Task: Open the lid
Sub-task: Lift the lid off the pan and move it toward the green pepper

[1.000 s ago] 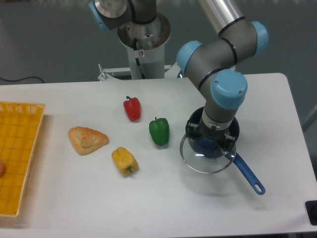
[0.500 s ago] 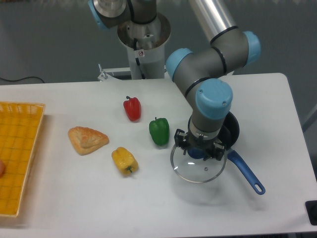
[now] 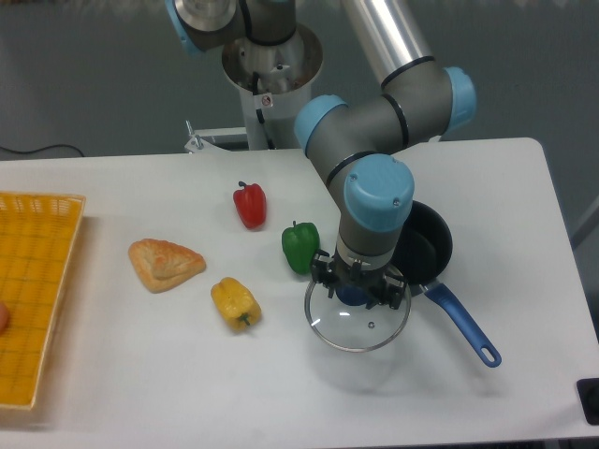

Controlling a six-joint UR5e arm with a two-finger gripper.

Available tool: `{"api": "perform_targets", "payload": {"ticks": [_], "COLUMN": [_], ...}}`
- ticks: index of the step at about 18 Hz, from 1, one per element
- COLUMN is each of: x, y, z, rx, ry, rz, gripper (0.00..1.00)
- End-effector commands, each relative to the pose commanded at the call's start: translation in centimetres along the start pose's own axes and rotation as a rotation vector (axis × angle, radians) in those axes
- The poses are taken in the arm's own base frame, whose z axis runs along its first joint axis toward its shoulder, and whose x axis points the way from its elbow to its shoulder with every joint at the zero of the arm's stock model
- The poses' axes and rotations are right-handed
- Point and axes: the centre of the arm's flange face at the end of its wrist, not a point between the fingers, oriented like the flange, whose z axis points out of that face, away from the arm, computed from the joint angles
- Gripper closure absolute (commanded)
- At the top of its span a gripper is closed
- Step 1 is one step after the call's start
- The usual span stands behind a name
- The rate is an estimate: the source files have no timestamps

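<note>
Lid (image 3: pixel 358 323): round clear glass disc, thin metal rim, blue centre knob; held off the pan, left of it, above the counter (image 3: pixel 140 374). Gripper (image 3: pixel 356 292): clamped on the knob. Saucepan (image 3: pixel 426 245): dark, uncovered, long blue handle reaching near right. Counter: smooth white top against a grey wall. Peppers: green (image 3: pixel 300 247), red (image 3: pixel 250 205), yellow (image 3: pixel 235 303). Pastry (image 3: pixel 165 264): triangular, flaky. Basket (image 3: pixel 33 290): yellow lattice, far left. No legible writing.

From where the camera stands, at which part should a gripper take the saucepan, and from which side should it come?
Grip the long blue handle of the saucepan, coming straight down from above. It is narrow, lies flat on the table and points toward the front right, free of the lid that the gripper holds by its knob. The round body looks too wide for two fingers.
</note>
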Motion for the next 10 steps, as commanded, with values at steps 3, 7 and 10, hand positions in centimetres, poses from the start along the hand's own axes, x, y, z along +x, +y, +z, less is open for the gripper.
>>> {"api": "perform_targets", "payload": {"ticks": [3,7,10], "x": [0.55,0.61,0.65], "y": [-0.25,-0.32,-0.25], "z": [0.18,0.27,0.41], "rx": [-0.004,-0.004,-0.008], "ry": [0.001,0.001,0.002], "rz": [0.003,0.001,0.000], "gripper": [0.33,0.33,0.33]}}
